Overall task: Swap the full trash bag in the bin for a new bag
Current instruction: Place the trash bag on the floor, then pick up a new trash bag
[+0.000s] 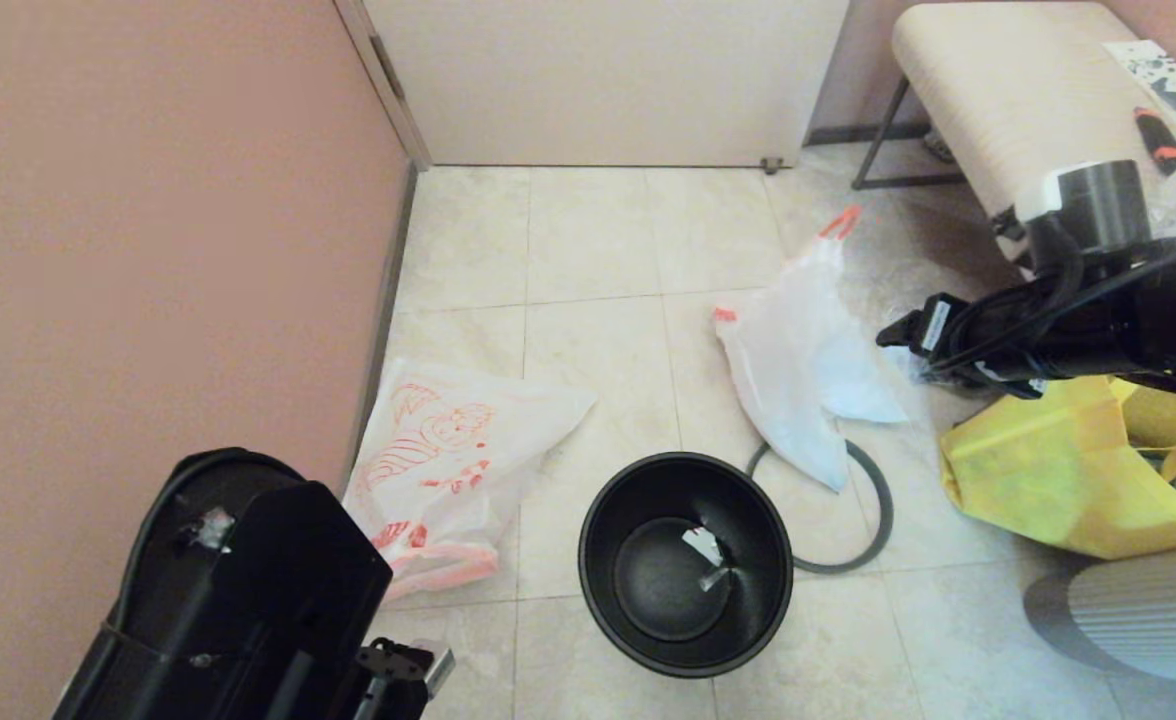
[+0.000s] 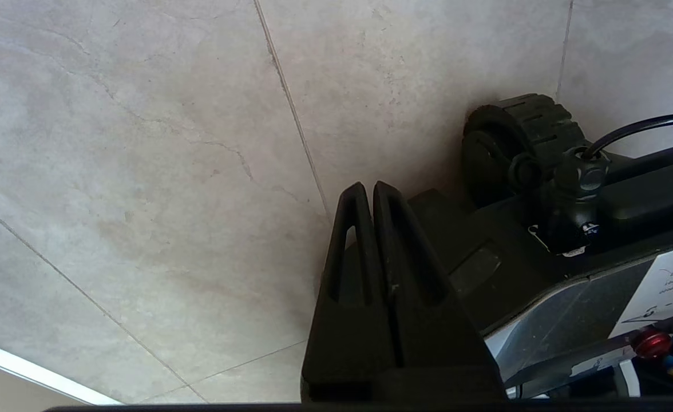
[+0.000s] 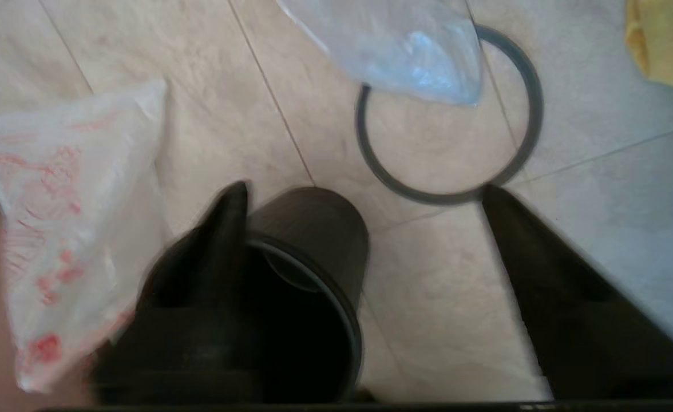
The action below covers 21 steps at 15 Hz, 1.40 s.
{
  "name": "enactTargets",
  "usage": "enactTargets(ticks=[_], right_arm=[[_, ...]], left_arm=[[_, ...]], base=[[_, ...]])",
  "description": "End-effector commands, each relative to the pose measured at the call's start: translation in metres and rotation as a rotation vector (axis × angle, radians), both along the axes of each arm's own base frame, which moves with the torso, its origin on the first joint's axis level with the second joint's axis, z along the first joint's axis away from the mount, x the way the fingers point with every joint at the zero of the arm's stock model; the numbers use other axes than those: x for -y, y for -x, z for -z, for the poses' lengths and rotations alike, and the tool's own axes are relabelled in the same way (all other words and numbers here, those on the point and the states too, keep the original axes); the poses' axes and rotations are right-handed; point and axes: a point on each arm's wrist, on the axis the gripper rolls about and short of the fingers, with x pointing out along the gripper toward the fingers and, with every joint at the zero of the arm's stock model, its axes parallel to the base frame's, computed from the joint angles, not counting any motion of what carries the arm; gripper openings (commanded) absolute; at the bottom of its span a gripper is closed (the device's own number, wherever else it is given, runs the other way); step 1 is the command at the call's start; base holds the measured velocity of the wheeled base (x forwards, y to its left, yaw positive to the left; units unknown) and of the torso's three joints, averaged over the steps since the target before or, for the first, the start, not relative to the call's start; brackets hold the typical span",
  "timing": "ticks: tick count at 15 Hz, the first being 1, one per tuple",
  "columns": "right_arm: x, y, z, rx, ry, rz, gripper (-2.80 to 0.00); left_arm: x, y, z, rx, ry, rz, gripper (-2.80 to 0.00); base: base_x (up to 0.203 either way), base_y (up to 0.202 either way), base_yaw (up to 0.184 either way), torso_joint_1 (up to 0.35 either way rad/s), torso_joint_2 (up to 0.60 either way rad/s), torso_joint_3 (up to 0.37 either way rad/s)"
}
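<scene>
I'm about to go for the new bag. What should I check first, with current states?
1. Bin emptied: ok, only small scraps inside.
2. Grey ring off the bin: ok, on the floor beside it.
3. Ring free to lift: not ok, the old bag lies over its far edge.
4. New bag clear: ok, flat on the floor by the wall, nothing on it.
5. Right claw open: ok.
6. Left claw open: not ok, shut and parked low.
</scene>
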Motion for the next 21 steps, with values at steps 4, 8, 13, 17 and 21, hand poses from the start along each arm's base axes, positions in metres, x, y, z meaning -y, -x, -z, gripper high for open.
enactTargets(ticks=[4,8,13,17,21], right_arm=[[0.008,0.051,-0.018,-0.034,0.066,0.031,-2.8],[0.021,0.115,-0.024,-0.034,0.221,0.144,-2.8],[0.053,0.23,-0.026,0.068,0.273,0.184,-2.8],[0.077,0.318,0.009,0.188,0.291,0.254,-2.8],[0.082,0.36,0.057,0.177,0.371,0.283,-2.8]], left_arm=[[0.0,0.0,0.0,0.004,0.001,-0.001,-2.8],[0.001,-0.002,0.002,0.009,0.0,-0.006,-2.8],[0.0,-0.006,0.002,0.018,0.006,-0.018,-2.8],[-0.001,-0.008,0.002,0.022,0.01,-0.024,-2.8],[-0.001,-0.008,0.002,0.022,0.012,-0.025,-2.8]], base=[[0.0,0.0,0.0,0.0,0.0,0.0],[0.0,0.0,0.0,0.0,0.0,0.0],[0.0,0.0,0.0,0.0,0.0,0.0],[0.0,0.0,0.0,0.0,0.0,0.0],[0.0,0.0,0.0,0.0,0.0,0.0]])
